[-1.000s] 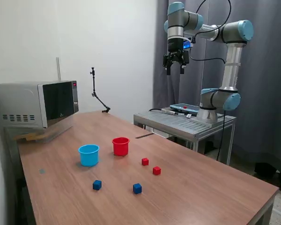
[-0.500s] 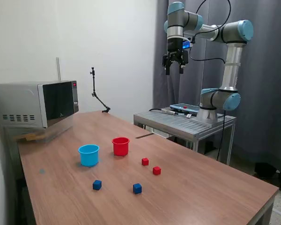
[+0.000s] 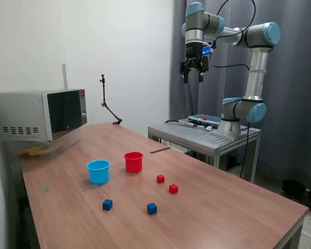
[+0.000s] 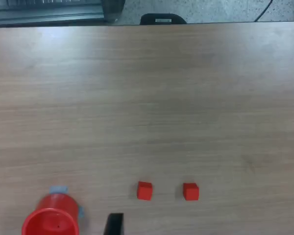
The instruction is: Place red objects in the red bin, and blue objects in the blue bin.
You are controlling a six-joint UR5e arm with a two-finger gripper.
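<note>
End effector point(image 3: 193, 75) high above counter point(image 3: 223, 207), fingers apart, empty. Red cubes point(image 3: 160, 179) point(image 3: 173, 189) near red cup point(image 3: 133, 162); blue cubes point(image 3: 108, 205) point(image 3: 152, 208) near blue cup point(image 3: 98, 171). Risks: tiny cubes slip or get knocked aside by off-centre descent; cups adjacent, wrong-cup drop possible.

Silver-grey arm point(image 3: 255, 67) w/ light-blue joint caps, black cables, black gripper point(image 3: 193, 77).

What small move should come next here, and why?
Probably lower the end effector toward a red cube. It hangs high above the table, apparently open and empty, and all four cubes lie outside the red cup and blue cup.
</note>
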